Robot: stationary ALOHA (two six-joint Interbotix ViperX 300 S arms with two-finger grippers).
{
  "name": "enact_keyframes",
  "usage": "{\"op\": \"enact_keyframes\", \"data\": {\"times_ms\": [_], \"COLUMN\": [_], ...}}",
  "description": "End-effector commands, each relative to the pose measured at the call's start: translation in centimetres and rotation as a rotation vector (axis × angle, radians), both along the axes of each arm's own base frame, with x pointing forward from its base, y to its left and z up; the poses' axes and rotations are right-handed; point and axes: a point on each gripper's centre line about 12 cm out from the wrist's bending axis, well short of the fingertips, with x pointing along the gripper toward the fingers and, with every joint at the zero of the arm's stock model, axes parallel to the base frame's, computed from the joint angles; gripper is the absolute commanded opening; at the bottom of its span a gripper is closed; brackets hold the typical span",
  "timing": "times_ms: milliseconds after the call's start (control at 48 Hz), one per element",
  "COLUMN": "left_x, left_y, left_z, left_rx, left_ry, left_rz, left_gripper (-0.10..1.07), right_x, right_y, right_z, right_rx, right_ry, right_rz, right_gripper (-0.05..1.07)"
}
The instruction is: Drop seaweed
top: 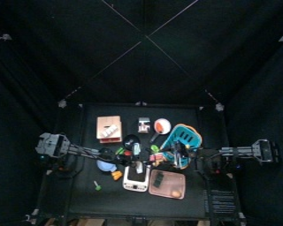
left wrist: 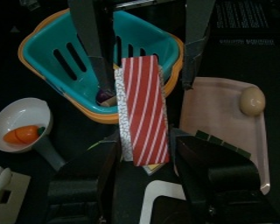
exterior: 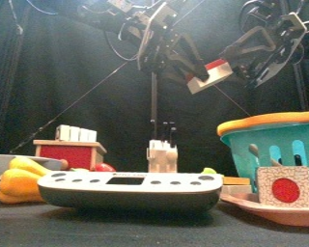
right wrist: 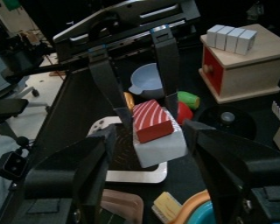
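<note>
The toy sushi piece [left wrist: 143,109] (red-and-white striped) hangs in mid-air above the bench [top: 96,190], pinched by the left end effector [left wrist: 143,149] at one end while the right end effector [right wrist: 149,131] is clamped on the other. To drop it cleanly, I'd centre it over the teal basket [left wrist: 73,52], then part both together

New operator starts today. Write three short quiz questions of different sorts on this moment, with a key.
1. True or false: the toy sushi piece lies flat on the table.
2. Which holds the sushi piece? A) left gripper alone B) right gripper alone C) both
3. Fill in: in the left wrist view, the sushi piece hangs in front of the teal ____.

Key: 1 false, it is held up in the air; 2 C; 3 basket.
</note>
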Motion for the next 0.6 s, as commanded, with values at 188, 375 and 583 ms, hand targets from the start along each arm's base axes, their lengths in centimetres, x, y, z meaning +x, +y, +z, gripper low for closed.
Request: {"op": "enact_keyframes", "data": {"times_ms": [188,375,583], "left_x": [0.63,0.67,0.78], "left_y": [0.25,0.25,0.06], "left_z": [2.21,2.06,1.92], "left_rx": [-0.004,-0.009,-0.03], "left_ry": [-0.057,-0.054,-0.059], "left_rz": [0.003,0.005,-0.013], "left_gripper": [0.62,0.64,0.77], "right_x": [0.42,0.45,0.43], "right_y": [0.09,0.01,0.02], "right_z": [0.86,0.77,0.82], "right_rx": [-0.013,-0.014,-0.014], "right_ry": [-0.027,-0.024,-0.026], "right_rz": [0.011,0.009,0.009], "right_gripper": [0.77,0.71,0.7]}}
